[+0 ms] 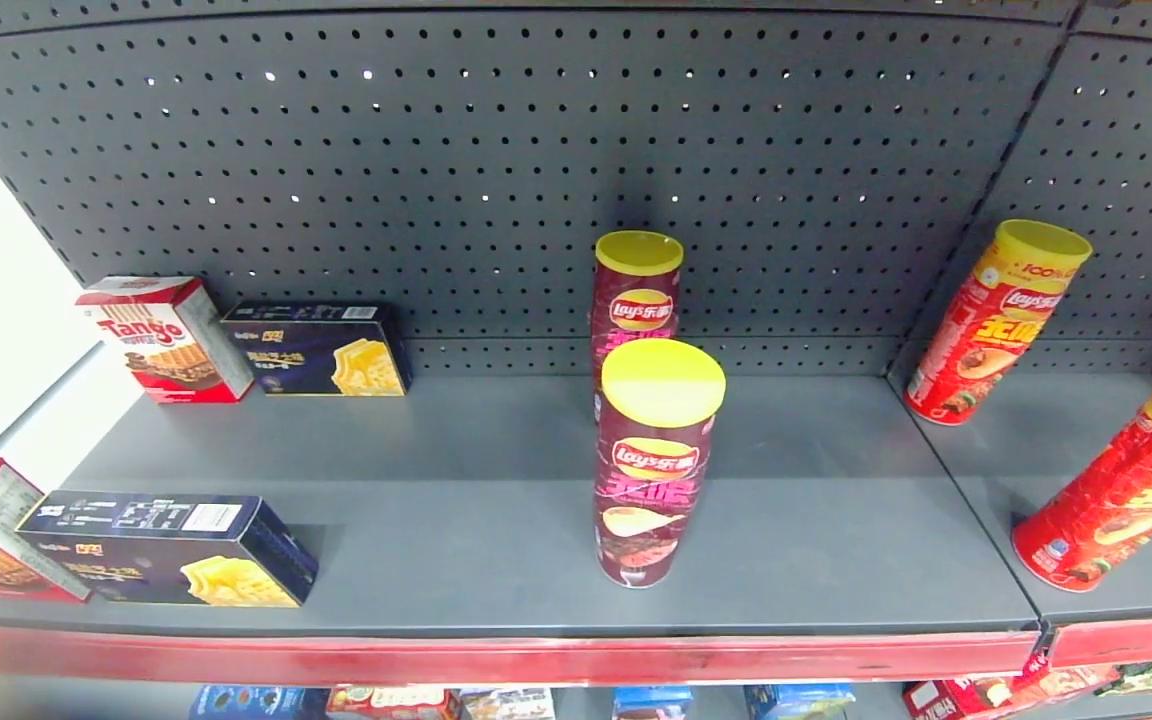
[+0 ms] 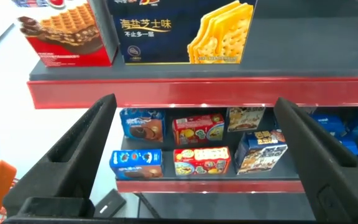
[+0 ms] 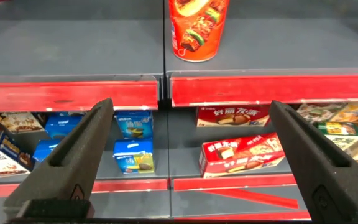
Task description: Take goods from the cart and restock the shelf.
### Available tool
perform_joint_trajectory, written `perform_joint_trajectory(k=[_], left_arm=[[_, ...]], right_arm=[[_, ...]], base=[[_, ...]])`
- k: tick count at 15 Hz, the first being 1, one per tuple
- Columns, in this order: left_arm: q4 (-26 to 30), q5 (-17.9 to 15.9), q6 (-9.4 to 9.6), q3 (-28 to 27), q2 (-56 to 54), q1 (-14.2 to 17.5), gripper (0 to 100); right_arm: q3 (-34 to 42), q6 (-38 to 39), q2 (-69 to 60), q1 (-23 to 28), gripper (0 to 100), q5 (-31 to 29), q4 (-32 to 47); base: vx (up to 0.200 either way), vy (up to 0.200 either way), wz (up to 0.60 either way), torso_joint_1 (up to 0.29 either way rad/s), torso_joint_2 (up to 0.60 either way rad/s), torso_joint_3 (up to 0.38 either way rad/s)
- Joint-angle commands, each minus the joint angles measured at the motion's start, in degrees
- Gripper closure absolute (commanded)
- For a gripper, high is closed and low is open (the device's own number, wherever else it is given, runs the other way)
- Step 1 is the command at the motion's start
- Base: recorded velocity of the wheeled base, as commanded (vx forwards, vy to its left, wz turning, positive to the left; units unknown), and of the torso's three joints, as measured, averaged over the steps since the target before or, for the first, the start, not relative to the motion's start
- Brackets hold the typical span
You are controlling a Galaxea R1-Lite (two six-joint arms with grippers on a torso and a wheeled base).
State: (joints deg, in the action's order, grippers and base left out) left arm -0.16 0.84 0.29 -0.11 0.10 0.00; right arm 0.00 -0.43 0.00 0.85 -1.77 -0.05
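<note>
The left tool (image 2: 194,101) and the right tool (image 3: 191,104) are both being held with fingers spread wide and nothing between them, each being pointed at the red front edge of the shelf (image 1: 496,580). The step in hand is being judged as the gap between placements. With no goods being carried, the next move is probably being called for at the cart, where an item is to be grasped and brought up to a bare stretch of the shelf.

On that shelf, the front maroon can (image 1: 651,470) is being shown upright near the middle, its long axis vertical, yellow lid up and label facing the aisle. The rear maroon can (image 1: 636,290) is being kept directly behind it, close to the perforated back panel, in the same pose. Red cans (image 1: 996,320) are being displayed on the neighbouring section to the right, and boxes (image 1: 171,550) are being displayed at the left end.
</note>
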Motion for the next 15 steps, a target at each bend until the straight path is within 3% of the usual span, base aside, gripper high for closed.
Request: perform_joint_trajectory(k=[1,15], left_arm=[[-0.02,0.04,-0.03,0.02,0.08,0.0,0],[-0.02,0.13,-0.03,0.02,-0.01,0.0,0]], right_arm=[[0.0,-0.01,0.0,0.03,0,0.01,0.05],[0.0,0.08,0.0,0.03,0,0.01,0.05]], base=[[0.0,0.0,0.0,0.0,0.0,0.0],[0.0,0.0,0.0,0.0,0.0,0.0]])
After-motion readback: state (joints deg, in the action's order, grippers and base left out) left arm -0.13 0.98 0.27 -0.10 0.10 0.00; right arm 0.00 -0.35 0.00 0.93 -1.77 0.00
